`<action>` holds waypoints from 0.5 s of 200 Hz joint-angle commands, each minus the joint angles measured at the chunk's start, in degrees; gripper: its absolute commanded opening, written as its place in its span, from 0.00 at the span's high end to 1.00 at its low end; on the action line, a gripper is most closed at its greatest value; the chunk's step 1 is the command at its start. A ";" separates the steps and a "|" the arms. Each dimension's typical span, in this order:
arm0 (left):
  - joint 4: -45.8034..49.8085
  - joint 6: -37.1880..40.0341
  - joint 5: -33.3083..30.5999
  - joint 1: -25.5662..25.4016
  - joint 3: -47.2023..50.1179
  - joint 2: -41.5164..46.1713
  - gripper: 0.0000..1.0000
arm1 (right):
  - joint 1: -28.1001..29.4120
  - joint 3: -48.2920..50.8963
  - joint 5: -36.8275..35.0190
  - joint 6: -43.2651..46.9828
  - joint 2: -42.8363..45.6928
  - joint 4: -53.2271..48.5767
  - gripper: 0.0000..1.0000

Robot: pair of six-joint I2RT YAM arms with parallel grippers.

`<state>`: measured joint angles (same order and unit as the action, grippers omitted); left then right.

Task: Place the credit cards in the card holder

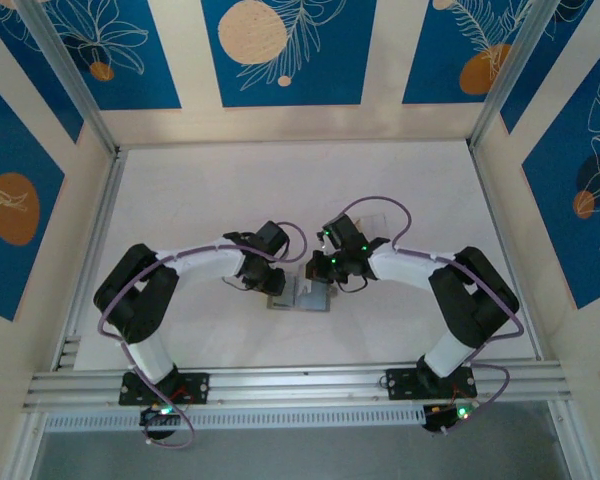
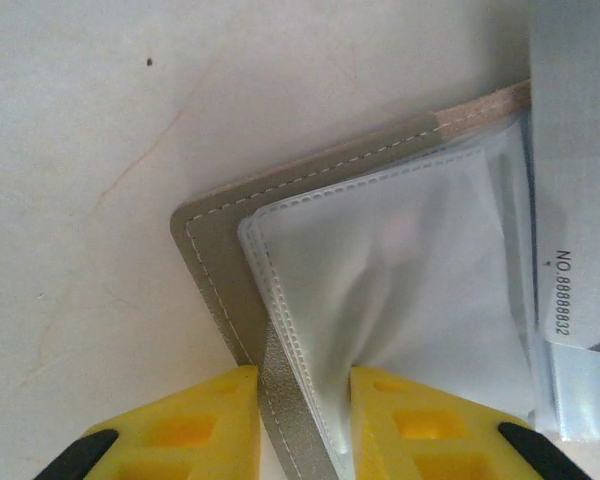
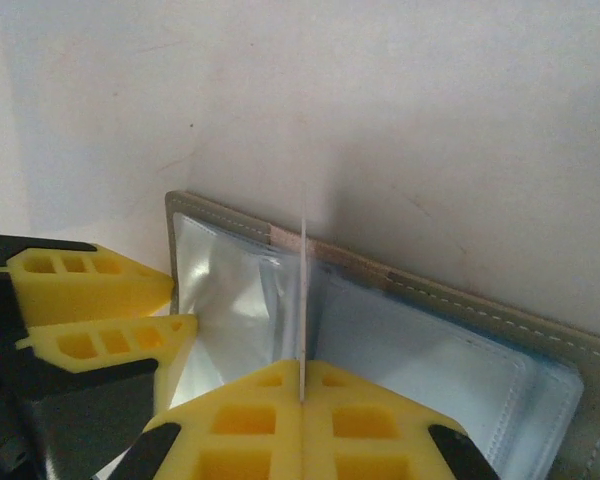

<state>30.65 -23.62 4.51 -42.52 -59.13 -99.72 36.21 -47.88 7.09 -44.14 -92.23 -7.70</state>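
an open, flat grey card holder with stitched edges and clear plastic sleeves lies on the pale surface between the two arms. the right pincer is pressed together on a thin pale grey-white credit card, held upright on its edge above the holder's middle fold. the left pincer stands partly spread astride the holder's corner edge and one sleeve; i cannot tell whether it pinches them or only steadies them.

the card looks light, stiff and slick, so a hold on its rear end seems best, leaving the leading end free. the sleeves look soft and crinkly, likely to buckle or close unless a lip is kept lifted, and the light holder may slide. bare surface lies all round, but the two pincers sit near each other, so room over the holder is tight.
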 commanded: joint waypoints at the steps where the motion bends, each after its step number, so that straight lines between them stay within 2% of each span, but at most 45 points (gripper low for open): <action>1: 0.55 -0.64 -1.26 -1.15 2.93 -2.80 0.74 | -0.86 2.23 0.02 -1.68 3.19 2.80 1.00; 43: -0.06 -1.08 -0.87 -1.35 3.41 -3.03 0.75 | -2.45 7.15 0.98 -4.57 6.17 8.99 1.00; 100: -0.68 -1.52 -0.47 -1.74 3.76 -3.38 0.75 | -2.02 9.13 3.67 -8.34 3.69 17.94 1.00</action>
<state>29.82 -24.08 4.27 -42.78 -58.54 -99.50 33.89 -39.38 8.73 -50.24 -87.57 4.93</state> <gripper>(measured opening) 0.256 0.066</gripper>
